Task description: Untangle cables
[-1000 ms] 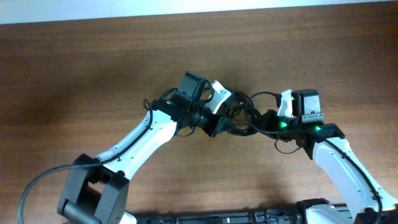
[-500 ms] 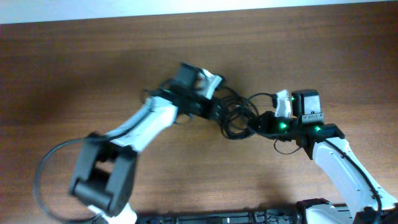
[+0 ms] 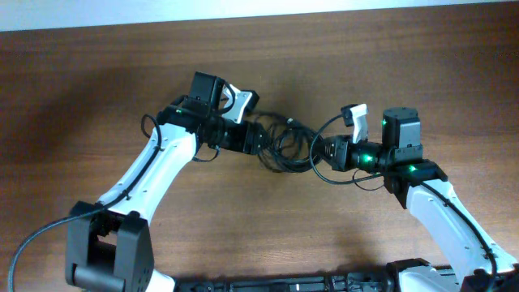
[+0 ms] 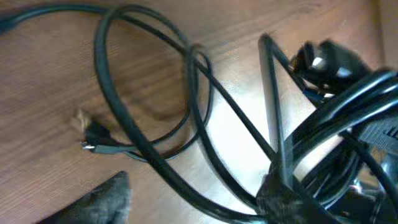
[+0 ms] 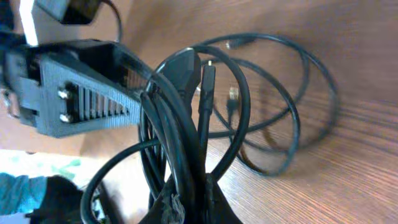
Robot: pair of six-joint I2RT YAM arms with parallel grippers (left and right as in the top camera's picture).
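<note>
Across the table, the cables loop — strands crossing one another.

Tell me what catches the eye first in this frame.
The black cables are bunched mid-table between the two arms, the left gripper open and the right gripper clamping the bundle. In the right wrist view, loose loops with small plug ends lie on the wooden table.

Cables (looped) bar the table's middle.
</note>
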